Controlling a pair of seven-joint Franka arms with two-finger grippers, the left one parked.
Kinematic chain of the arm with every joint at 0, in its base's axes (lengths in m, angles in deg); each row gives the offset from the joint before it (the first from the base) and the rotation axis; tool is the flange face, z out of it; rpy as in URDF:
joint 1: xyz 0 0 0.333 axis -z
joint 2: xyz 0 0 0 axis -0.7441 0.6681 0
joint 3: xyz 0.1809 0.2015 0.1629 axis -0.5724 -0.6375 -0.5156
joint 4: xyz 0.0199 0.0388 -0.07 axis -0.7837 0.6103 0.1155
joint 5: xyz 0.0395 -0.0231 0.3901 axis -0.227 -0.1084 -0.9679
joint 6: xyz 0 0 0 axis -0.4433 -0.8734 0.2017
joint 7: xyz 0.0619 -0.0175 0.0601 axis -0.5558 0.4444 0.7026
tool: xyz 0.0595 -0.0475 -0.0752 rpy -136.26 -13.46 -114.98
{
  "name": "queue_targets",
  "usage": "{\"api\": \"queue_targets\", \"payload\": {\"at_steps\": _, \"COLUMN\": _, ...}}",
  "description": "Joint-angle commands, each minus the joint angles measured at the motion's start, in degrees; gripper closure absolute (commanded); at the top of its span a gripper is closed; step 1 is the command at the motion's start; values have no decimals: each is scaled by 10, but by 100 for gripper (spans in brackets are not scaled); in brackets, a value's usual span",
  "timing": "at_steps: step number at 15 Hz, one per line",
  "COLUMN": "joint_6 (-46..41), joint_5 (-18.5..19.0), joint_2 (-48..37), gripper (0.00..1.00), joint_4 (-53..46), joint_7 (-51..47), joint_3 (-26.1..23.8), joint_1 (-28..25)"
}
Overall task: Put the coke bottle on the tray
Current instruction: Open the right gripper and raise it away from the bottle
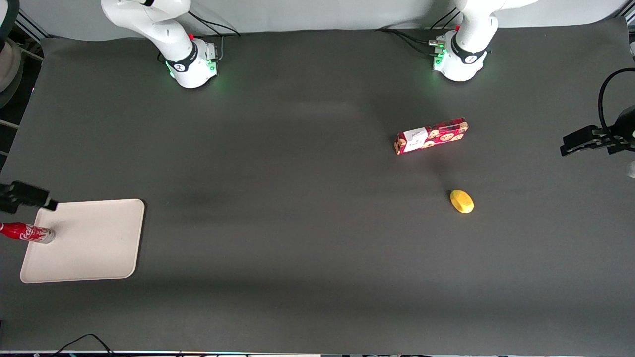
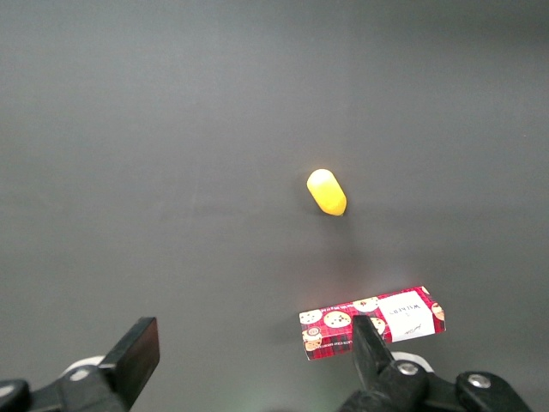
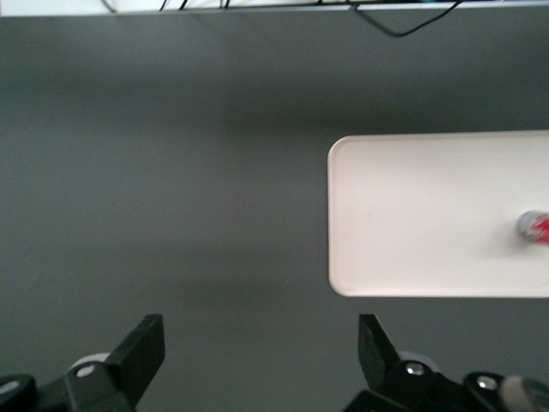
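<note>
The small slim red coke bottle with white script and a silvery base stands on the flat cream-white rectangular tray with rounded corners, close to the tray's rim at the working arm's end of the table. The placing itself looks done. The black two-finger gripper is raised over bare grey mat beside the tray, its fingers spread wide and holding nothing, well apart from the bottle.

The risk now lies in the bottle's spot and shape — it is tall and narrow on a small base, and it stands near the rim. A careless sweep of the arm across the tray could clip it and tip it, and a tipped bottle that close to the edge would probably roll off onto the mat.

The front view shows the bottle's full side with its lettering and its nearness to the rim, but the gripper sits at that picture's border, only partly seen. The right wrist view shows the spread fingers plainly and the bottle's silvery base and part of its red side, cut off by the picture's edge — though soft, so whether it stands truly upright I cannot say. Only the front and left wrist views show the red patterned cookie box and the small yellow oval object, both toward the parked arm's end of the table.
</note>
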Motion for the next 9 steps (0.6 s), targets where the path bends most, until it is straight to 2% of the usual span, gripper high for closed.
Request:
{"api": "queue_targets", "payload": {"at_steps": 1, "joint_6": 9, "joint_5": 65, "joint_2": -120, "gripper": 0, "joint_4": 135, "joint_7": -82, "joint_3": -74, "joint_1": -14}}
{"api": "queue_targets", "payload": {"at_steps": 3, "joint_6": 9, "joint_5": 87, "joint_2": -153, "gripper": 0, "joint_4": 172, "joint_7": -140, "joint_3": -109, "joint_1": -14}}
{"api": "queue_targets", "payload": {"at_steps": 5, "joint_6": 14, "joint_5": 109, "joint_2": -169, "gripper": 0, "joint_4": 202, "joint_7": -153, "joint_3": -123, "joint_1": -14}}
{"api": "queue_targets", "payload": {"at_steps": 9, "joint_6": 57, "joint_5": 112, "joint_2": -197, "gripper": 0, "joint_4": 263, "joint_7": -153, "joint_3": -126, "joint_1": -2}}
